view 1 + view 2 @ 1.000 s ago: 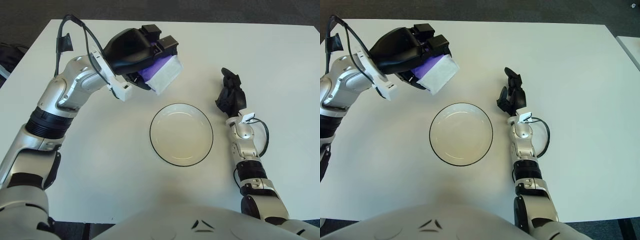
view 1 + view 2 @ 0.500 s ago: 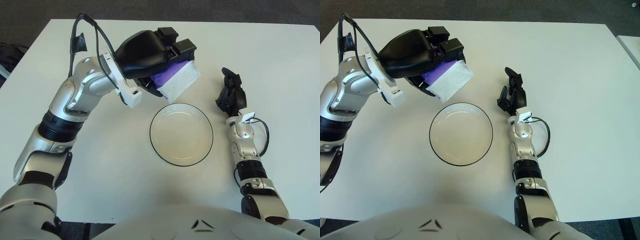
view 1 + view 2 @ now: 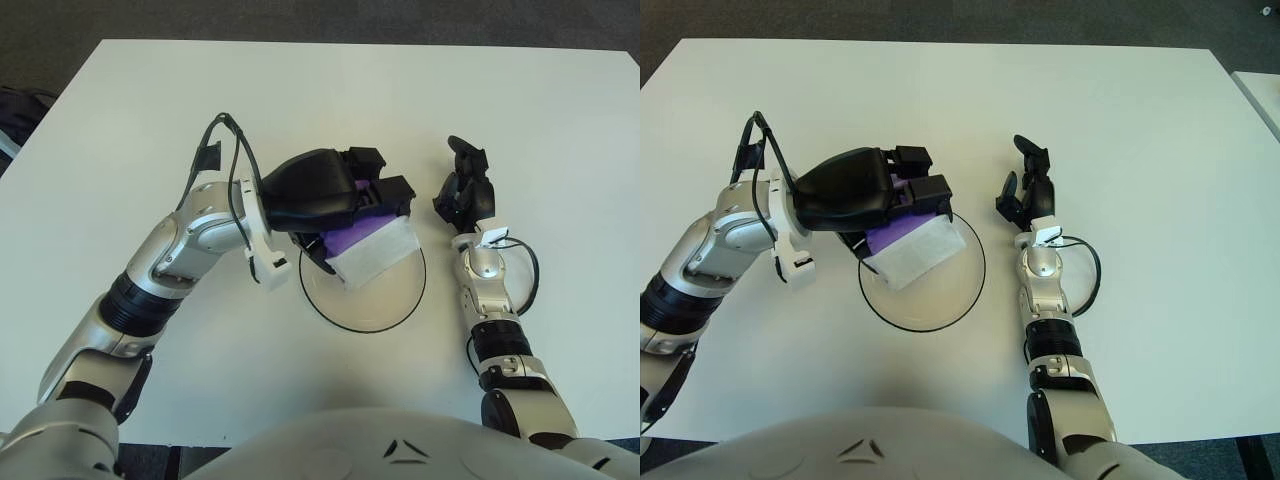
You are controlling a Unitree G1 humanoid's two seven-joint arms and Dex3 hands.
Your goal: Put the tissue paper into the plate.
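The left hand has come down from the surface's far side toward its near edge and now hangs over the plate, its fingers clamped around the tissue pack. The pack, purple with a white face, sits tilted above the plate's far half; whether it touches the plate is unclear. The right hand shows just right of the plate, fingers loosely spread and holding nothing, on the white surface.
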